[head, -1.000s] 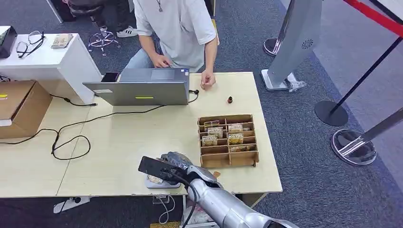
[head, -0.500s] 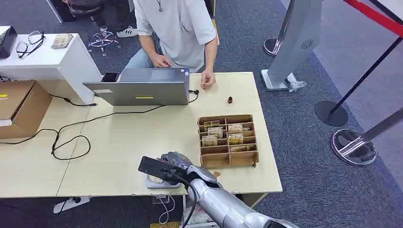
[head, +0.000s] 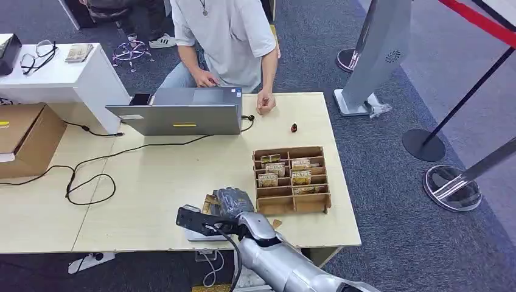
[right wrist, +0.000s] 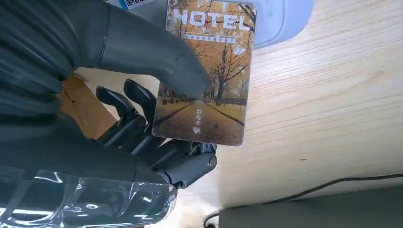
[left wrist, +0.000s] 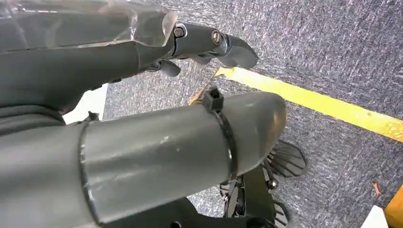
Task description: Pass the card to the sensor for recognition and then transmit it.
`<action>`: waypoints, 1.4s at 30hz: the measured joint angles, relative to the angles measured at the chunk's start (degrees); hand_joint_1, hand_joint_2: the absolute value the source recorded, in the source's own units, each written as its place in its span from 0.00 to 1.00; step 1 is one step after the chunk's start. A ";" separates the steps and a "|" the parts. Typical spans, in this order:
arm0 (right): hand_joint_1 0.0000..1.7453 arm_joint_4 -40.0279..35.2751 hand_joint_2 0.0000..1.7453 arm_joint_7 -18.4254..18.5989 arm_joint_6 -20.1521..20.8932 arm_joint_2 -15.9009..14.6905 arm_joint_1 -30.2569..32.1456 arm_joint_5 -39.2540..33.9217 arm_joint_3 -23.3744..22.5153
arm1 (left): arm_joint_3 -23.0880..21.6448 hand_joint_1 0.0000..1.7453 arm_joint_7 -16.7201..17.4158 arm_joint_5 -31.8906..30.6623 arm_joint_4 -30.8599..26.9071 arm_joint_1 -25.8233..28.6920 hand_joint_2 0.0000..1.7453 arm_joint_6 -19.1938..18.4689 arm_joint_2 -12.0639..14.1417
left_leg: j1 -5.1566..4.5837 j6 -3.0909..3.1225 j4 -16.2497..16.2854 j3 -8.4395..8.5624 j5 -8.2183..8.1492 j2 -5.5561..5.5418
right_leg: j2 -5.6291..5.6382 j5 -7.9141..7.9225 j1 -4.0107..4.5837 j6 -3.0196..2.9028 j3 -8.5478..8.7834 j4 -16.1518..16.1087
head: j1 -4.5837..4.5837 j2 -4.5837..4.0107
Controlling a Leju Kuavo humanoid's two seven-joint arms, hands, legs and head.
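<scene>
- Holding the card [right wrist: 205, 78] between thumb and fingers, the right hand [head: 230, 204] sits near the table [head: 152, 182] edge at about 6 o'clock in the head view.
- Lying just beside the hand, at its 7 o'clock, is the white sensor [right wrist: 280, 19]; the card's top edge overlaps it in the right wrist view.
- To present it well, I judge the card's face should stay flat and parallel over the sensor pad, held steady until it reads.
- Keeping the pinch firm matters, since only the thumb [right wrist: 157, 57] covers the printed side.
- For handing over, the person [head: 225, 36] sits at 12 o'clock, behind the laptop [head: 182, 118].
- The left hand [left wrist: 142, 61] hangs over carpet, fingers open, holding nothing.
</scene>
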 joint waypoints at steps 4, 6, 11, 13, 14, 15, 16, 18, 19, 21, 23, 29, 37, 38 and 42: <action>1.00 0.22 1.00 -0.37 0.07 0.00 0.00 0.13 0.00 | 0.00 0.00 -0.02 0.00 0.00 0.00 0.00 0.00 0.00 | 0.00 -0.01 0.00 0.00 0.00 0.00 | 0.00 0.01 0.00 -0.01 0.00 0.00 | 0.02 0.00; 1.00 0.28 1.00 -0.63 0.11 0.00 0.00 0.22 0.00 | 0.00 0.00 0.00 0.00 0.00 0.00 0.00 -0.02 0.00 | 0.00 -0.01 0.00 0.00 0.00 0.00 | 0.00 0.01 0.00 -0.01 0.01 0.00 | 0.02 0.00; 1.00 0.31 1.00 -2.95 1.77 0.00 0.00 -1.56 -0.15 | 0.00 0.00 0.00 0.00 0.00 0.00 0.00 -0.07 0.00 | 0.00 -0.01 0.00 0.01 0.00 0.00 | 0.00 0.01 0.00 -0.01 0.01 0.00 | 0.00 0.00; 1.00 0.26 1.00 -5.58 4.35 0.00 0.07 -4.42 -1.20 | 0.00 0.00 0.00 0.00 0.00 0.00 0.00 -0.07 0.00 | 0.00 -0.01 0.00 0.00 0.00 0.00 | 0.00 0.01 0.00 -0.01 0.01 0.00 | 0.00 0.00; 1.00 0.02 1.00 -7.68 6.14 0.00 0.12 -6.50 -2.07 | 0.00 0.00 0.02 0.00 0.00 0.01 0.00 -0.07 0.00 | 0.00 -0.01 0.00 0.00 0.01 0.00 | 0.00 0.01 0.00 -0.01 0.01 0.00 | 0.02 0.00; 1.00 -0.39 1.00 -9.23 7.20 -0.02 0.26 -8.05 -2.94 | 0.00 0.00 0.00 0.00 0.00 0.02 0.00 -0.07 0.02 | 0.00 -0.01 0.00 0.00 0.01 0.00 | 0.00 0.01 0.00 -0.01 0.01 0.00 | 0.02 0.00; 1.00 -0.74 1.00 -10.16 8.01 -0.02 0.30 -8.84 -3.71 | 0.00 0.00 0.02 0.00 0.00 0.02 0.00 -0.07 0.02 | 0.00 -0.01 0.00 0.00 0.01 0.00 | 0.00 0.01 0.00 -0.01 0.01 0.00 | 0.00 0.00; 1.00 -1.53 1.00 -11.80 10.01 -0.04 0.31 -10.84 -4.94 | 0.00 0.00 0.00 0.02 0.00 0.03 0.00 -0.07 0.04 | 0.00 -0.01 0.00 0.00 0.01 0.00 | 0.00 0.01 0.00 -0.02 0.01 0.00 | 0.02 0.00; 1.00 -2.26 1.00 -12.68 11.39 -0.13 0.47 -12.07 -5.56 | 0.00 0.00 0.02 0.07 0.00 0.03 0.00 -0.07 0.07 | 0.00 -0.01 0.00 0.00 0.01 0.00 | 0.00 0.02 0.00 -0.02 0.01 0.00 | 0.00 0.00; 1.00 -4.97 1.00 -15.16 15.55 -0.39 0.89 -16.09 -7.37 | 0.00 0.00 0.02 0.17 0.00 0.05 0.00 -0.07 0.07 | 0.00 -0.01 0.00 -0.01 0.01 0.00 | 0.00 0.02 0.00 -0.02 0.00 0.00 | 0.00 0.00; 1.00 -7.77 1.00 -16.42 18.74 -0.72 0.95 -19.28 -8.75 | 0.00 0.00 0.00 0.20 0.00 0.06 0.00 -0.07 0.07 | 0.00 -0.01 0.00 0.00 0.01 0.00 | 0.00 0.02 0.00 -0.02 0.00 0.00 | 0.02 0.00; 1.00 -17.59 1.00 -19.04 24.00 -2.69 1.09 -28.91 -11.12 | 0.00 0.00 -0.59 0.65 0.00 0.11 0.00 -0.07 0.07 | -0.01 -0.01 0.00 0.00 0.01 0.00 | 0.00 0.02 0.00 -0.01 0.00 0.00 | 0.00 0.00; 1.00 -28.90 1.00 -19.58 12.34 -5.25 0.72 -24.85 -11.39 | 0.00 0.00 -0.72 1.18 0.00 0.10 0.00 0.02 0.04 | 0.00 -0.01 0.01 0.00 0.01 0.00 | 0.00 0.02 0.00 -0.01 0.00 0.00 | 0.02 0.00; 1.00 -30.00 1.00 -19.19 10.02 -5.57 0.47 -22.79 -11.39 | 0.00 0.00 -0.81 1.09 0.00 0.10 0.00 0.02 0.04 | 0.00 -0.01 0.01 0.00 0.01 0.00 | 0.00 0.02 0.00 -0.01 0.00 0.00 | 0.00 0.00; 1.00 -31.93 1.00 -16.76 -1.83 -6.62 -1.39 -12.42 -11.56 | 0.00 0.00 -1.31 0.46 0.00 0.07 0.00 -0.13 0.04 | -0.01 -0.01 0.01 0.00 0.01 0.00 | 0.00 0.03 0.00 -0.01 0.00 0.01 | 0.02 0.00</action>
